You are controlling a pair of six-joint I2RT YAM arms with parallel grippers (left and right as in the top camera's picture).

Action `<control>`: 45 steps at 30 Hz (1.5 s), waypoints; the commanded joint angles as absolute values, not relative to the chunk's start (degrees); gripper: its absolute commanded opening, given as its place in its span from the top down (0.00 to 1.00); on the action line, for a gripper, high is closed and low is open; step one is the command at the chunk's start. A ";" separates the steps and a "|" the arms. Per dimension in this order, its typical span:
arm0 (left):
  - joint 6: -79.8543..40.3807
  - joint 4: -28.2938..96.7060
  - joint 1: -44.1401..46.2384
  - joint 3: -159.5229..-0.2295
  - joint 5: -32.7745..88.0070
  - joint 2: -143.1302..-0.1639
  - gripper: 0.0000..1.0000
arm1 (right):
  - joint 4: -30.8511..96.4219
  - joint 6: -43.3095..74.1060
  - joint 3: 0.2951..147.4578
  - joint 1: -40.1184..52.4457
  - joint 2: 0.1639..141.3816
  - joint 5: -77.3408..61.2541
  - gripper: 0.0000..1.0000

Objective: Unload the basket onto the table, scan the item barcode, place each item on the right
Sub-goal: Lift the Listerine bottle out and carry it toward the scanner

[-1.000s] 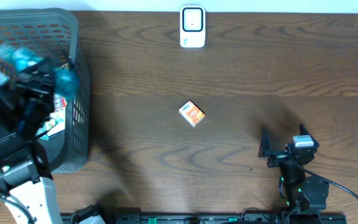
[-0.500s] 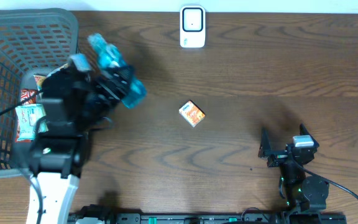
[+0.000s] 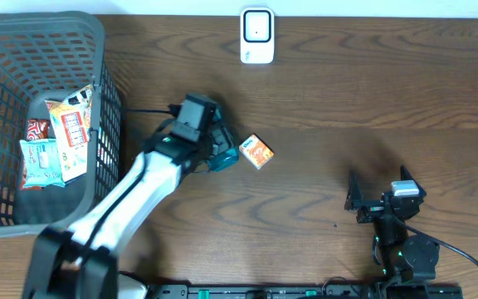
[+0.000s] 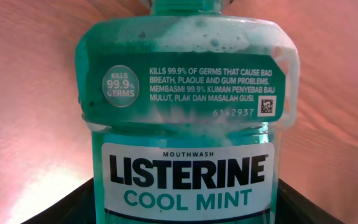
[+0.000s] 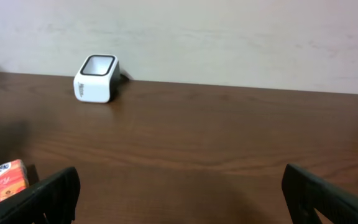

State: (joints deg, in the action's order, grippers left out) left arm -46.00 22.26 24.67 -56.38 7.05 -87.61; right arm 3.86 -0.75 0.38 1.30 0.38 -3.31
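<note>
left gripper clamped on mouthwash bottle, label left clear for scanning | bottle beside small box, well short of scanner, possibly touching worktop | right gripper apart, parked

Left arm: white links, black joints.
Right arm: black, grey wrist block, black cable.
Right gripper: black fingers.
</note>
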 commanded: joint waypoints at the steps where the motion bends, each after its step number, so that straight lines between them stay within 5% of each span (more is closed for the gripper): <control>1: -44.84 18.85 26.00 -58.39 4.99 -92.97 0.59 | 4.08 -1.58 0.32 1.21 0.40 -3.33 0.01; 26: -45.17 -0.51 41.12 -58.39 5.30 -104.92 0.51 | 4.08 -1.58 0.32 1.21 0.40 -3.33 0.01; 34: -43.29 1.08 41.60 -58.41 6.02 -104.44 0.30 | 4.08 -1.56 0.32 1.21 0.40 -3.33 0.01; 40: -43.27 7.90 41.60 -58.41 6.17 -99.85 0.05 | 4.08 -1.56 0.32 1.21 0.40 -3.33 0.01; 45: -41.93 10.13 41.60 -58.43 6.17 -93.21 0.00 | 4.08 -1.56 0.32 1.21 0.40 -3.33 0.01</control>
State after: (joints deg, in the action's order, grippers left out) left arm -43.44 9.54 41.47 -56.73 6.87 -98.85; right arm 3.86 -0.73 0.38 1.30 0.38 -3.31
